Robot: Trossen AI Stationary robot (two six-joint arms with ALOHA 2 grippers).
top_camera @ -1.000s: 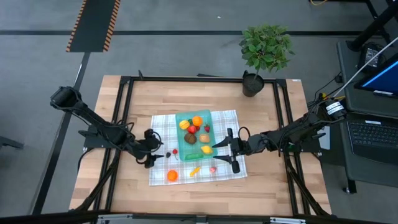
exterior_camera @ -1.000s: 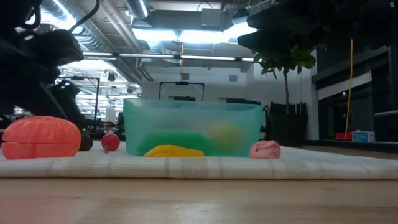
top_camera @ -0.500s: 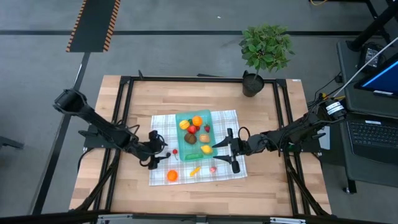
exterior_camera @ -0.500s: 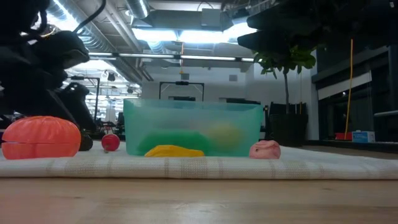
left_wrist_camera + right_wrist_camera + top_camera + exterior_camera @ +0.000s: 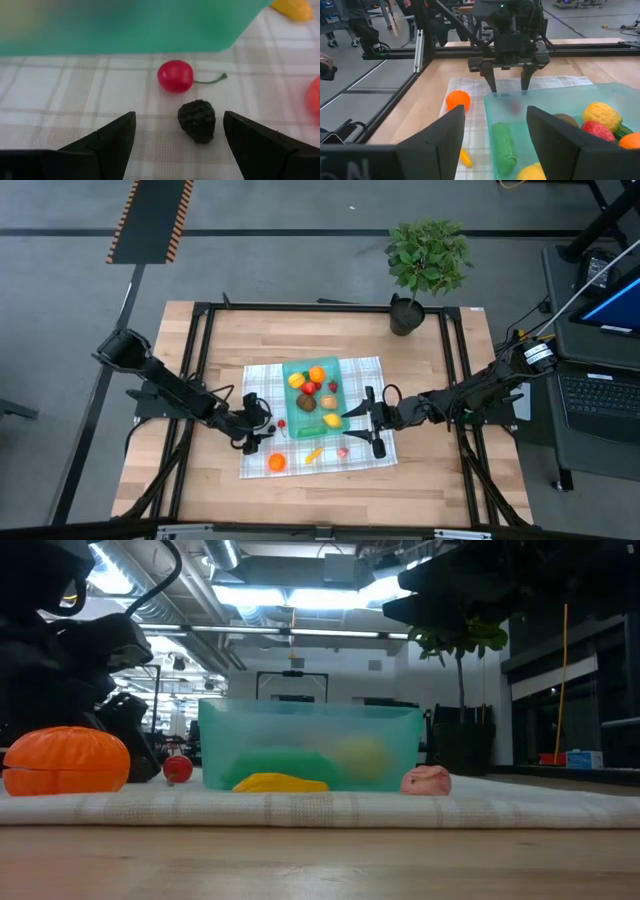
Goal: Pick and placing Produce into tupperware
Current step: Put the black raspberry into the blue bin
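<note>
The teal tupperware [image 5: 312,395] stands on the checked cloth [image 5: 258,385] and holds several toy fruits. A black berry [image 5: 197,120] and a red cherry [image 5: 175,76] lie on the cloth beside its left wall. My left gripper [image 5: 179,136] is open and low over the cloth, with a finger on either side of the berry and touching neither it nor the cherry. In the high view my left gripper [image 5: 262,430] sits left of the cherry [image 5: 281,423]. My right gripper [image 5: 495,135] is open over the tupperware's [image 5: 560,125] right side and holds nothing.
An orange pumpkin-like toy [image 5: 276,463], a yellow piece [image 5: 314,453] and a pink piece [image 5: 342,451] lie on the cloth's near part. A potted plant [image 5: 428,260] stands at the table's far edge. Bare wood surrounds the cloth.
My left gripper has moved toward the table's right, nearer the tupperware, and its open fingers have come around the black berry near the cherry.
</note>
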